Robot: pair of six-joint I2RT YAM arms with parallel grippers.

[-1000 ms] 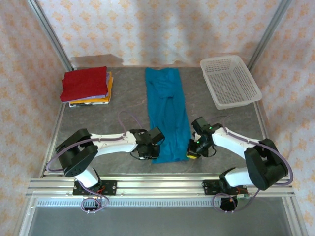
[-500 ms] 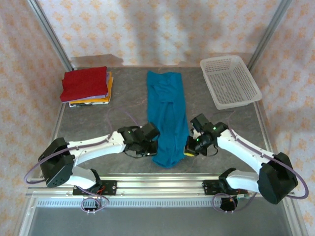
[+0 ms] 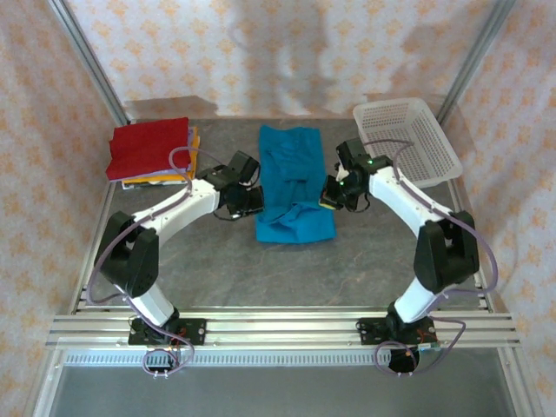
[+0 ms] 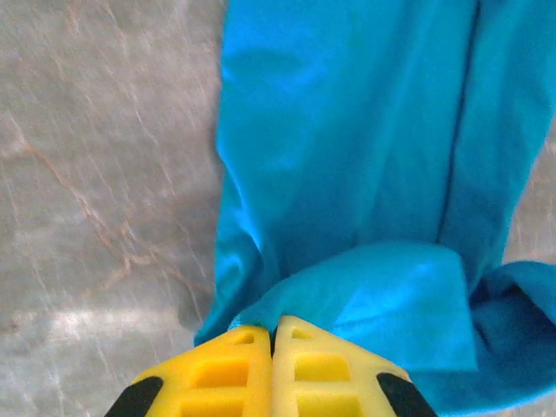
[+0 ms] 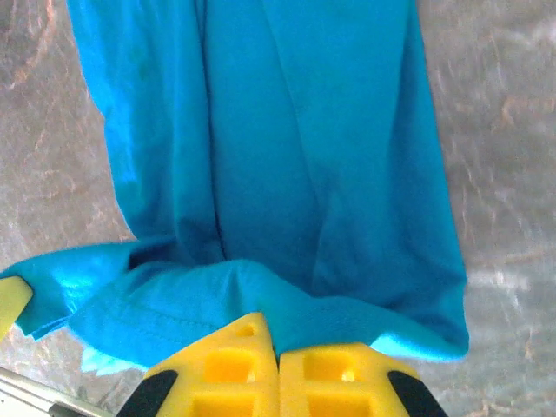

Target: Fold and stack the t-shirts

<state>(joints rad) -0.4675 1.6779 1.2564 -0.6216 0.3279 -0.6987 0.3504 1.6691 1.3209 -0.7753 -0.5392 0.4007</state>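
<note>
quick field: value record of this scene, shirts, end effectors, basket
teal shirt: mid-table, near end lifted and doubled over the rest
left end effector: shut on teal shirt's hem edge
right end effector: shut on teal shirt's hem edge, opposite side
folded stack: far left corner, red on top
basket: white, far right corner

The setting reads as a robotics lab test cell. A grey stone-patterned table [image 3: 261, 278] is enclosed by aluminium frame posts [image 3: 87, 62], and patterned cloth [image 3: 278, 52] is hung behind and beside the table as a backdrop. A left arm [image 3: 182, 204] and a right arm [image 3: 400, 200] are bolted to an aluminium rail [image 3: 278, 326] at the table's near edge. A stack of folded t-shirts [image 3: 149, 149] and a white basket [image 3: 388, 105] are set at the table's far corners.
</note>
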